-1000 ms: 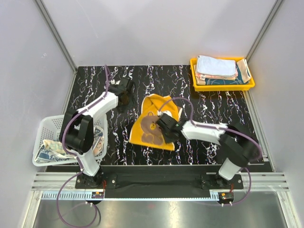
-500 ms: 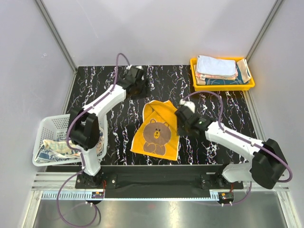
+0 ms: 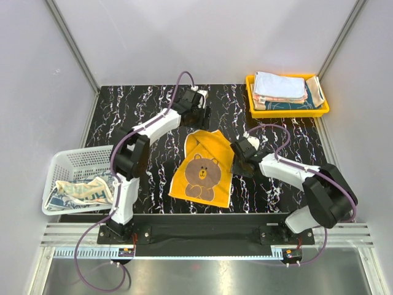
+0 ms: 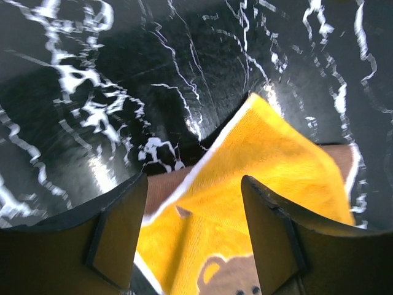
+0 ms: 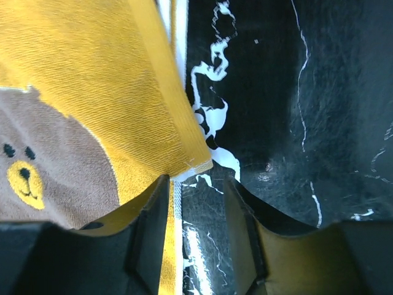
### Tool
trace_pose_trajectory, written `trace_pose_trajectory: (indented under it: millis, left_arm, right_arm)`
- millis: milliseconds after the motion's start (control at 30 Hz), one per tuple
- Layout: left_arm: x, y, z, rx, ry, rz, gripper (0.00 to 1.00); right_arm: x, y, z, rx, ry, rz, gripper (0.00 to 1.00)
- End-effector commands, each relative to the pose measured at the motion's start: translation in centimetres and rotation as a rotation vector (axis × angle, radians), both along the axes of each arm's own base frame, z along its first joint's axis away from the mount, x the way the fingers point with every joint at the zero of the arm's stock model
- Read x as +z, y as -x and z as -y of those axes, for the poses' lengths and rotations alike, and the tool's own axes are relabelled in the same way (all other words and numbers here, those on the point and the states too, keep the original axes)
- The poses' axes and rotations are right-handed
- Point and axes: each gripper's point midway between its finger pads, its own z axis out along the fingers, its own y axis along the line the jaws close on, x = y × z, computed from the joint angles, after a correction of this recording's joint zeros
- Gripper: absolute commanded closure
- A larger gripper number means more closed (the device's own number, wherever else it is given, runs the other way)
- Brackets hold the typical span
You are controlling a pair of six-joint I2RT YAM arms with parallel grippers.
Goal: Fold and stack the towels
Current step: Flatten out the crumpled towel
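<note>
Orange-yellow towel lies spread on the desk, near-left of the yellow tray. Left end effector and right end effector, both released, straddle its edges. They'd best pinch the hems squarely and lift together.

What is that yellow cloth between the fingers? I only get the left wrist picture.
Observer: A yellow towel spread on the black table, with a whole brown bear printed on it.
Operator: Any other towels?
Observer: Yes, folded towels stacked in a yellow tray at the far right.
Operator: Where's the other arm?
Observer: The right gripper is open at the towel's right edge.
</note>
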Motion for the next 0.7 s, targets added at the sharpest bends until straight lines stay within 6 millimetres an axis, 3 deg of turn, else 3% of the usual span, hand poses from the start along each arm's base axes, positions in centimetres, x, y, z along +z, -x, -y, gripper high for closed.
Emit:
trace_pose_trajectory:
  millis: [0, 267, 400, 567, 667]
  left_arm:
    - [1.7, -1.3, 2.6, -0.106, 0.065, 0.098, 0.32]
    - [-0.2, -0.1, 3.1, -0.115, 0.093, 0.055, 0.34]
    - [-0.9, 0.8, 3.2, -0.122, 0.116, 0.035, 0.44]
    - [-1.4, 1.3, 2.8, -0.111, 0.109, 0.008, 0.59]
    - [-0.2, 1.4, 2.4, -0.095, 0.112, 0.037, 0.68]
  right_arm:
    - [-0.1, -1.1, -0.8, -0.067, -0.083, 0.034, 0.51]
    - [-1.5, -2.1, -1.0, -0.116, -0.140, 0.039, 0.50]
    - [-1.8, -2.5, -0.9, -0.130, -0.156, 0.044, 0.54]
    - [-1.8, -2.9, -1.2, -0.121, -0.168, 0.049, 0.66]
    - [-1.5, -3.0, -0.9, -0.122, -0.154, 0.059, 0.74]
